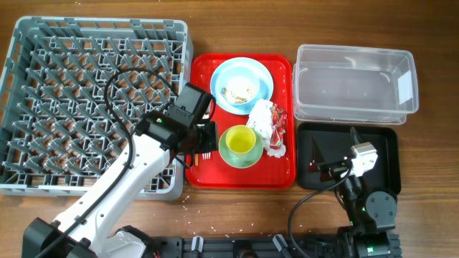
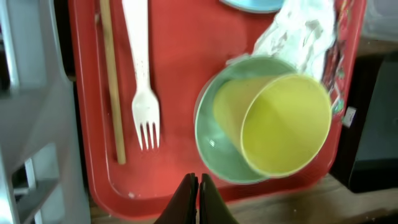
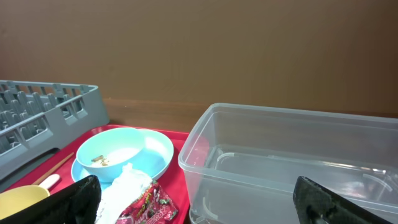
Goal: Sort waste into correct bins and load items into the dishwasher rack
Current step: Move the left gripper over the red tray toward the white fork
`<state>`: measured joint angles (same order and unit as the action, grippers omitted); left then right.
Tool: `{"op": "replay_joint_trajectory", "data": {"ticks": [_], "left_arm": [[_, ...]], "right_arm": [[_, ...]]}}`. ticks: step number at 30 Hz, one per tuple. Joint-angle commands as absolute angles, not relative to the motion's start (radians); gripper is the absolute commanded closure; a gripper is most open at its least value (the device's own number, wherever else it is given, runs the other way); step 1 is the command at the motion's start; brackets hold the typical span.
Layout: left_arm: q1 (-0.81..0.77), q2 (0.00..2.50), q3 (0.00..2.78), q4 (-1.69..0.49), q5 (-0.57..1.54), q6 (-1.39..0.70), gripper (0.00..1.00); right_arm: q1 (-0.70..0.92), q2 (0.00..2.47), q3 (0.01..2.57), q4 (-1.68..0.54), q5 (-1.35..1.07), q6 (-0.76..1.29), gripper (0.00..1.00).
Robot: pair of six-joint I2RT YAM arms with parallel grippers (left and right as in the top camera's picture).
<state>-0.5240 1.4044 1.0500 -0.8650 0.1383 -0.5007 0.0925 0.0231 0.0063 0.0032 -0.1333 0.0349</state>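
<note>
Since the dishwasher rack (image 1: 100, 26) at 9 o'clock holds nothing, the clear tub (image 1: 356, 50) at 2 is bare, and the black tray (image 1: 387, 143) at 4, half hidden by my right arm, looks bare too, I judge sorting unstarted. The red tray (image 1: 208, 172) carries the plate (image 1: 222, 75) at 12, the cup (image 1: 240, 141) at 6, the napkin (image 1: 265, 118) at 3, and the fork (image 2: 144, 93) and chopsticks (image 2: 112, 81) at 9.

Next: a fork pick. My left pincer (image 2: 198, 193), closed on nothing at the tray's 6 edge, must open and move toward 11. The left arm slants across the rack corner. My right pincer (image 3: 196, 182) gapes wide.

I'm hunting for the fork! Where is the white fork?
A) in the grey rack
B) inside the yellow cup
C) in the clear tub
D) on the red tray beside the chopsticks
D: the white fork lies flat on the red tray, right beside the wooden chopsticks.
</note>
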Motion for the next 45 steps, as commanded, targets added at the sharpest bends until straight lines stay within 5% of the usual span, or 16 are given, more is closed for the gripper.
{"op": "replay_joint_trajectory", "data": {"ticks": [1, 10, 21, 33, 45], "left_arm": [[-0.525, 1.411, 1.053, -0.833, -0.003, -0.594, 0.94], [-0.513, 1.443, 1.053, -0.807, -0.106, -0.638, 0.83], [-0.507, 1.453, 1.053, -0.806, -0.107, -0.645, 0.94], [-0.554, 1.545, 1.051, -0.732, -0.175, -0.712, 0.72], [-0.554, 1.794, 1.051, -0.575, -0.204, -0.655, 0.72]], "right_arm": [[0.091, 0.023, 0.006, 0.007, -0.124, 0.027, 0.0], [0.091, 0.023, 0.006, 0.007, -0.124, 0.026, 0.0], [0.091, 0.023, 0.006, 0.007, -0.124, 0.027, 0.0], [0.091, 0.023, 0.006, 0.007, -0.124, 0.027, 0.0], [0.091, 0.023, 0.006, 0.007, -0.124, 0.026, 0.0]]}}
